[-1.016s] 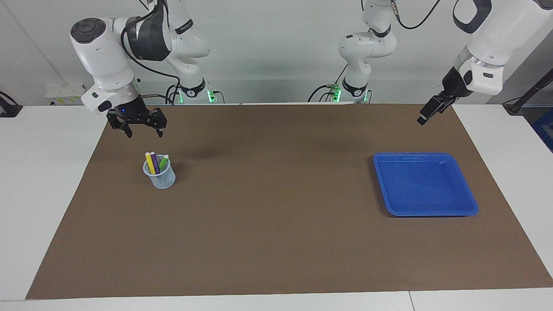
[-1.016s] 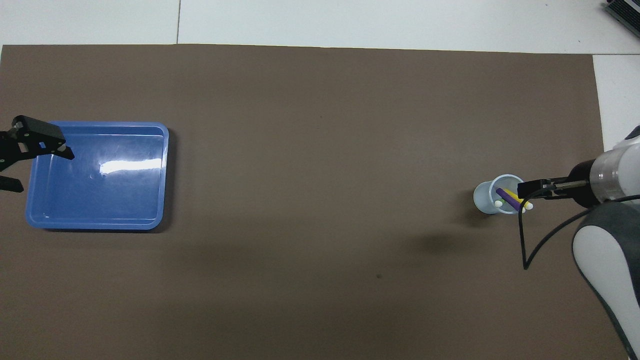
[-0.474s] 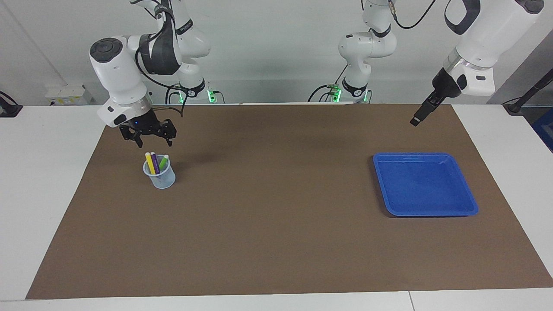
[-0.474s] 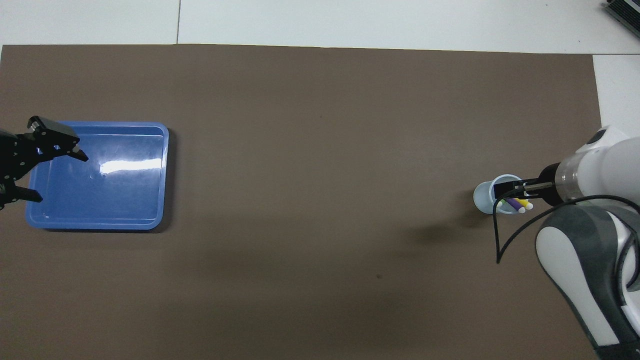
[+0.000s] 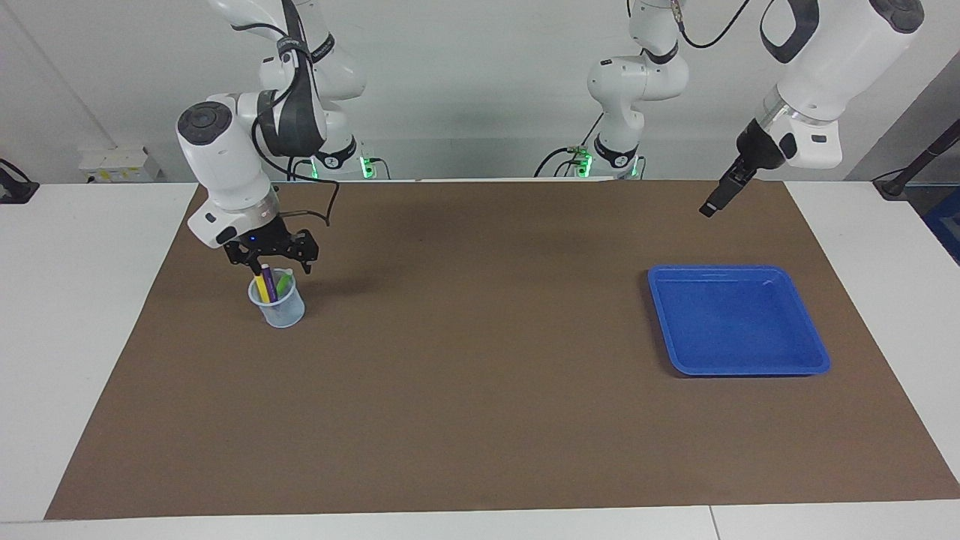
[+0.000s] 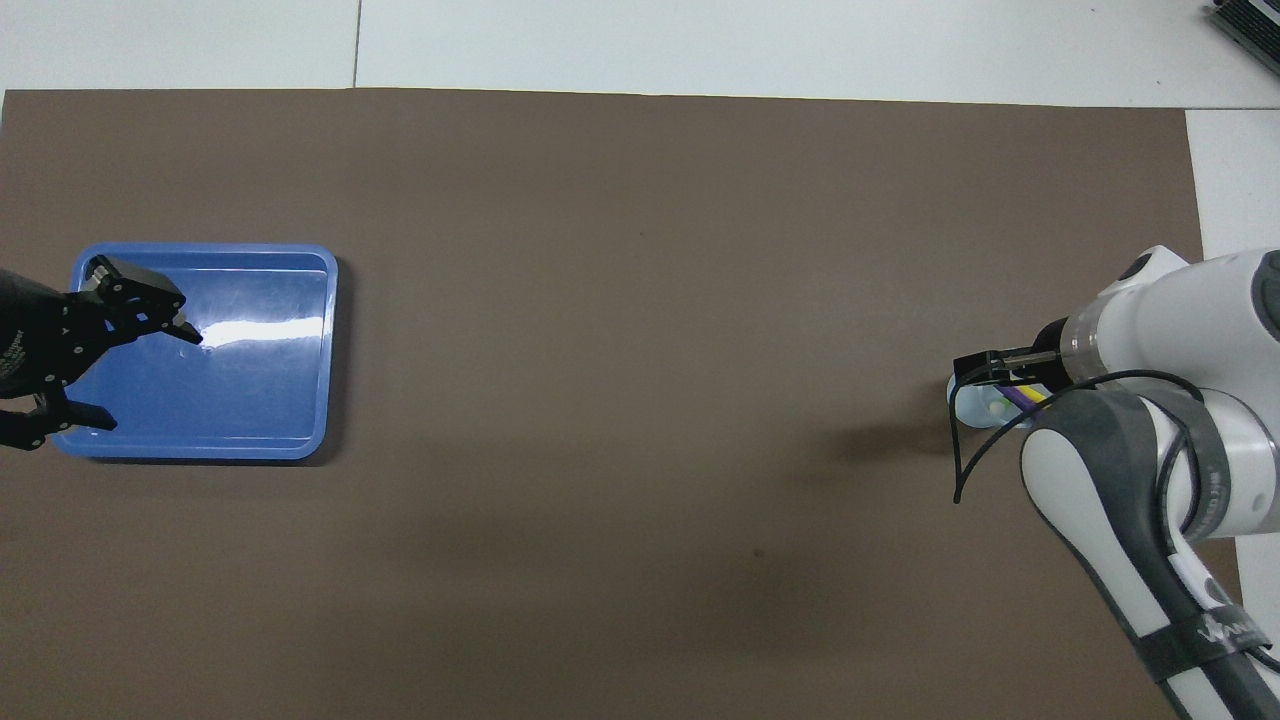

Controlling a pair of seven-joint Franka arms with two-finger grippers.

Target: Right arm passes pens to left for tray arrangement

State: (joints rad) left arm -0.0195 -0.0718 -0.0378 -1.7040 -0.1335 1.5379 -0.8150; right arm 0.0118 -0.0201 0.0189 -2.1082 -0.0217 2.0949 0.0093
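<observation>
Three pens, yellow [image 5: 260, 287], purple [image 5: 271, 291] and green [image 5: 283, 285], stand in a small translucent cup [image 5: 279, 309] toward the right arm's end of the table. My right gripper [image 5: 274, 264] hangs open just above the cup, and its frame hides the pens' caps. In the overhead view the right gripper [image 6: 985, 372] covers most of the cup [image 6: 962, 405], with a bit of the purple pen [image 6: 1020, 396] showing. The blue tray [image 5: 739, 322] lies bare toward the left arm's end. My left gripper [image 5: 709, 208] is up in the air; from overhead the left gripper [image 6: 152, 382] stands open over the tray [image 6: 265, 395].
A brown mat [image 5: 480, 390] covers the table between the cup and the tray. A thin black cable [image 6: 965, 460] loops down from the right wrist beside the cup. White table surface [image 5: 82, 315] borders the mat.
My right gripper has come down and slightly across to just above the cup. The left gripper has shifted farther over the tray. Both stay open.
</observation>
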